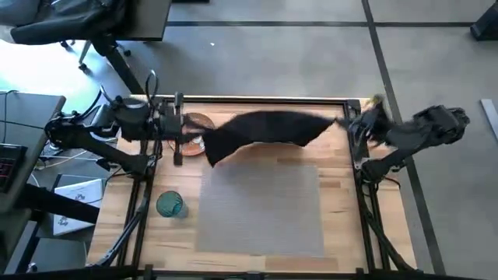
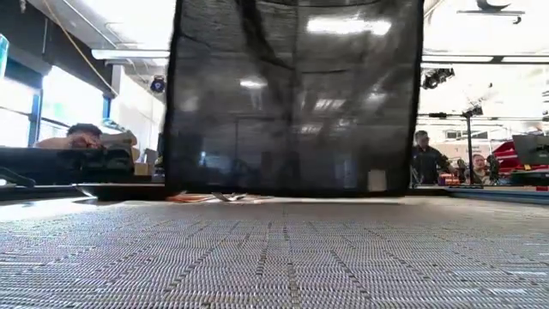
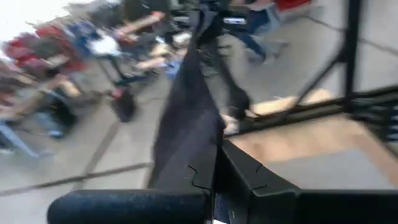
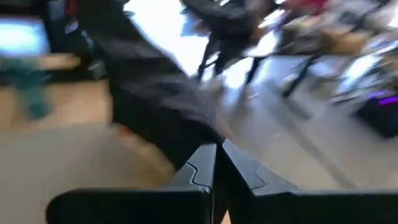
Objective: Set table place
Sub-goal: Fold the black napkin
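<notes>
A black cloth napkin (image 1: 268,128) hangs spread out over the far part of the table (image 1: 338,194), between my two grippers. My left gripper (image 1: 201,134) is shut on its left end and my right gripper (image 1: 346,124) on its right end. In the low view the napkin (image 2: 292,94) is a broad dark sheet whose lower edge (image 2: 283,192) is close over the tabletop. A grey placemat (image 1: 261,206) lies in the middle of the table. An orange-brown plate (image 1: 198,124) sits at the far left, partly hidden by my left gripper. The teal glass (image 1: 170,204) stands left of the placemat. My left gripper pinches the napkin's upper edge (image 3: 202,158) between its two shut fingers, at the cloth's left end. The cloth runs away from the fingers toward the other arm, lifted off the table. My right gripper pinches the napkin's right end (image 4: 198,142) between its two shut fingers. The cloth stretches from them toward the table's left; one layer or several, I cannot tell.
Orange-handled cutlery (image 1: 178,149) lies beside the plate under my left arm. The black frame rails (image 1: 142,210) run along the table's left and right sides. People and equipment show in the room beyond the far edge (image 2: 429,159).
</notes>
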Robot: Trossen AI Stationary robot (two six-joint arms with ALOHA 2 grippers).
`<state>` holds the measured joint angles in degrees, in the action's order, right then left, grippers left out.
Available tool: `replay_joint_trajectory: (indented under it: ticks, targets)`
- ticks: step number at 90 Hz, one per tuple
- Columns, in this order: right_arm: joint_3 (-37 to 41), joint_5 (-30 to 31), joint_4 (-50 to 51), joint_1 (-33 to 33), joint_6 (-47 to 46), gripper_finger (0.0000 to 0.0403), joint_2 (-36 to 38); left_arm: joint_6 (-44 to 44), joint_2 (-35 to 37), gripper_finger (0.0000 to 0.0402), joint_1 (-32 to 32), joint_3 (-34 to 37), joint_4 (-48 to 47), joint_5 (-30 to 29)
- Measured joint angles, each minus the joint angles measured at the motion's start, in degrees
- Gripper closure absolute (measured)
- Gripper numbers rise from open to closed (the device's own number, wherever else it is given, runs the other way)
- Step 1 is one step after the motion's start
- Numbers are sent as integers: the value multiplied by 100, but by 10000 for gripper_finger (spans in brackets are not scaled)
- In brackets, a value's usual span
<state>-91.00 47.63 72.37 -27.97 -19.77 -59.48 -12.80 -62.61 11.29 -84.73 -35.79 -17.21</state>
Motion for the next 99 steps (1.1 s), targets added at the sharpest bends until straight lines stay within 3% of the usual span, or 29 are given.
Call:
replay_joint_trajectory:
  ticks: [21, 34, 56, 72, 99]
  targets:
    - [7, -524, 1323, -1203, -2180, 403, -789, 1188, -238, 401, 1210, 317, -498, -343]
    - [7, -631, 1568, -2137, -3485, 403, -1355, 1994, -492, 401, 1896, 770, -394, -433]
    - [7, -631, 1460, -3509, -5402, 403, -2642, 3125, -1284, 401, 2871, 1593, 649, -596]
    - [7, -758, 849, -4051, -6136, 403, -3757, 3796, -2044, 401, 3429, 1872, 1299, -600]
    - [7, -1523, -983, -4253, -6127, 403, -5237, 4665, -3259, 401, 4093, 1911, 1944, -346]
